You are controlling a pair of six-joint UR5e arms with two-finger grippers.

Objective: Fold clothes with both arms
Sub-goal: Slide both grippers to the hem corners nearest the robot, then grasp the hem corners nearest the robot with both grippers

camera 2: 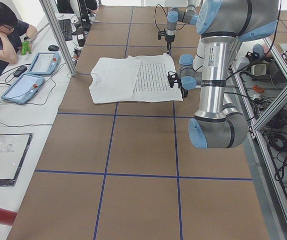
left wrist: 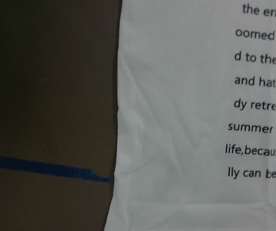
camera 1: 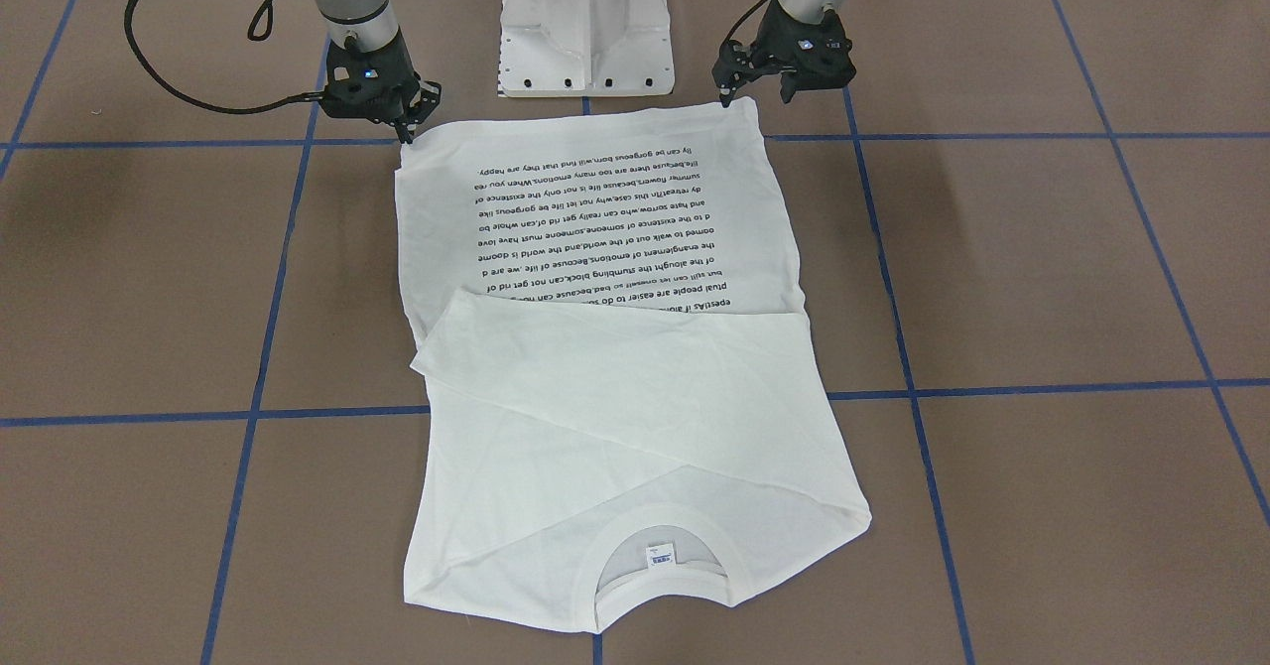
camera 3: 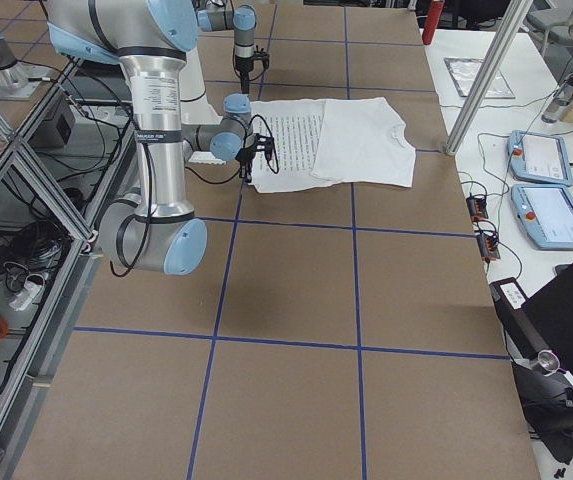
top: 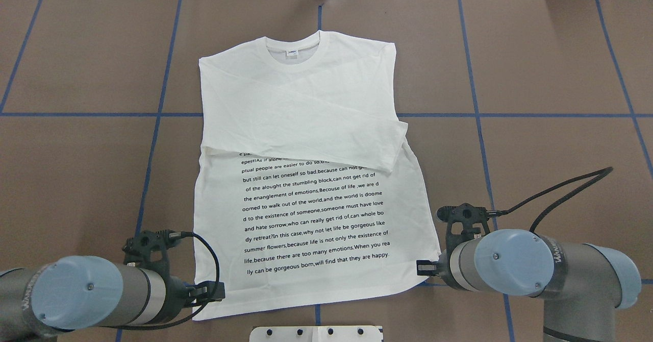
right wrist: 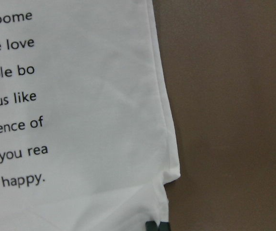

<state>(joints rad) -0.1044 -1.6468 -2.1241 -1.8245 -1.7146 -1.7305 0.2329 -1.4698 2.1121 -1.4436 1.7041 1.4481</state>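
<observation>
1. Overhead exterior: white long-sleeved T-shirt (top: pixel 306 143) lies flat on the brown bench (top: pixel 535 76), straight out from the white pedestal (top: pixel 316 333). Its hem edge is nearest the pedestal and its collar (top: pixel 293 62) is farthest from it.
2. Both sleeves (top: pixel 316 122) are folded in across the chest. They cover the top lines of the black text block (top: pixel 316 219), on its side away from the pedestal.
3. Small tag (top: pixel 292 52) sits inside the collar.
4. My right fingers (camera 1: pixel 405 129) are at the hem corner on my right of the pedestal and look drawn together. Right wrist view has a dark tip on the fabric just below that corner, so they read as pinched on the T-shirt.
5. My left fingers (camera 1: pixel 729 97) are at the other hem corner, on my left of the pedestal, just above the cloth edge. Left wrist view gives only the shirt's side edge, text and blue tape (left wrist: pixel 41 163). The fingers are wide open and hold nothing.
6. My left arm (top: pixel 81 296) and right arm (top: pixel 535 265) reach in low on either side of the pedestal.
7. Side view: a person (camera 2: pixel 3 30) sits at a desk past the collar end, away from the pedestal.
</observation>
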